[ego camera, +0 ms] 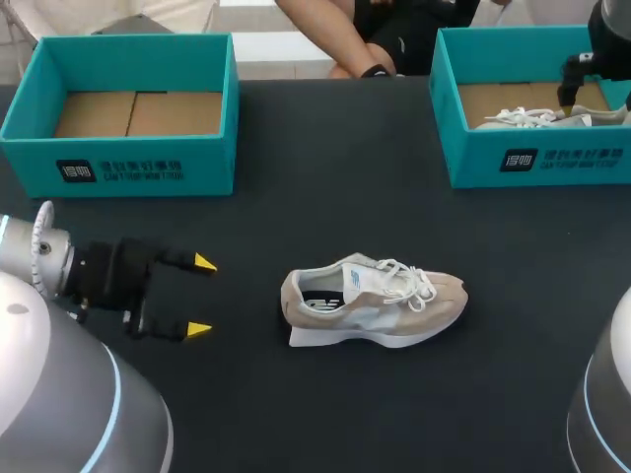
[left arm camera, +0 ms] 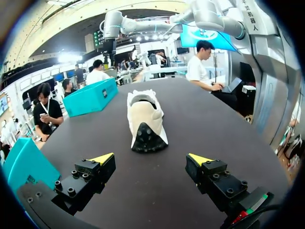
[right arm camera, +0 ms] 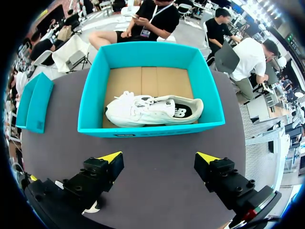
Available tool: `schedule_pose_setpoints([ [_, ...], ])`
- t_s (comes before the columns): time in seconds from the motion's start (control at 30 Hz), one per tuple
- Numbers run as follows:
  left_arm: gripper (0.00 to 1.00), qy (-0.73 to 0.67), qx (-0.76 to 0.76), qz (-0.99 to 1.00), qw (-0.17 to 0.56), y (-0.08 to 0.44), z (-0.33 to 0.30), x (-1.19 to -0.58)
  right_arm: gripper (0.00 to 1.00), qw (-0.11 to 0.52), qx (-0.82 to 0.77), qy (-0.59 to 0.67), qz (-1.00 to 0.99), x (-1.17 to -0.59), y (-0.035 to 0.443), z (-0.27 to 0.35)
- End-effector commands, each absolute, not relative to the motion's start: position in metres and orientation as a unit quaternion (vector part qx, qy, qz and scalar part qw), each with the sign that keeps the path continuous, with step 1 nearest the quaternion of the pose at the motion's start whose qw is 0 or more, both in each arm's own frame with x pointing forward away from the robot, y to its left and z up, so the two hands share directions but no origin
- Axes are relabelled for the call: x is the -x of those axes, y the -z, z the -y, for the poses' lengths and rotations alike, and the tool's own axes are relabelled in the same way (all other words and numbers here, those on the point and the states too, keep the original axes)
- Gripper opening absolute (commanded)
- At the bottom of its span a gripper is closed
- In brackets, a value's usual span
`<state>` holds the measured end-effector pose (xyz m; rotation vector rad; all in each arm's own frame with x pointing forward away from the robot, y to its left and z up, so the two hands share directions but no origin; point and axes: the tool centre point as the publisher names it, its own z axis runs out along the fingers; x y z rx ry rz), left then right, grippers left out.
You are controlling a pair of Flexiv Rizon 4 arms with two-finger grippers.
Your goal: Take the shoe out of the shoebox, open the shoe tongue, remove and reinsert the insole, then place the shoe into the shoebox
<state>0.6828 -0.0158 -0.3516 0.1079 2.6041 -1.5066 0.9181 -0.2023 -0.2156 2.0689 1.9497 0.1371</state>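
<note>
The beige and white lace-up sneaker (ego camera: 375,304) sits in the middle of the black counter (ego camera: 325,197), heel toward your left claw (ego camera: 201,296), which is spread wide and empty, near it but apart. Expect it to be light, soft in the upper and firmer at sole and heel, so pinch the heel collar, not the loose laces. Your right claw (right arm camera: 159,157), also released and empty, hangs over the teal cardboard shoebox (ego camera: 532,163).

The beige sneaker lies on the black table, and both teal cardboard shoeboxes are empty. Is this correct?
Not quite: only the left teal cardboard shoebox is empty. The right teal shoebox holds a white sneaker, as the right wrist view shows.
</note>
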Motion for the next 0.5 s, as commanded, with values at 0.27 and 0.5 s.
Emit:
schedule_pose_setpoints([
  [0.27,1.00,0.571,-0.039,-0.816,0.079,0.3637,0.0049,-0.6816,1.00,0.148,-0.719,-0.049,-0.677,-0.9176,0.2164,0.2020],
  [0.5,1.00,0.581,-0.039,-0.810,0.069,0.3697,0.0071,-0.6754,1.00,0.148,-0.719,-0.049,-0.677,-0.9176,0.2164,0.2020],
])
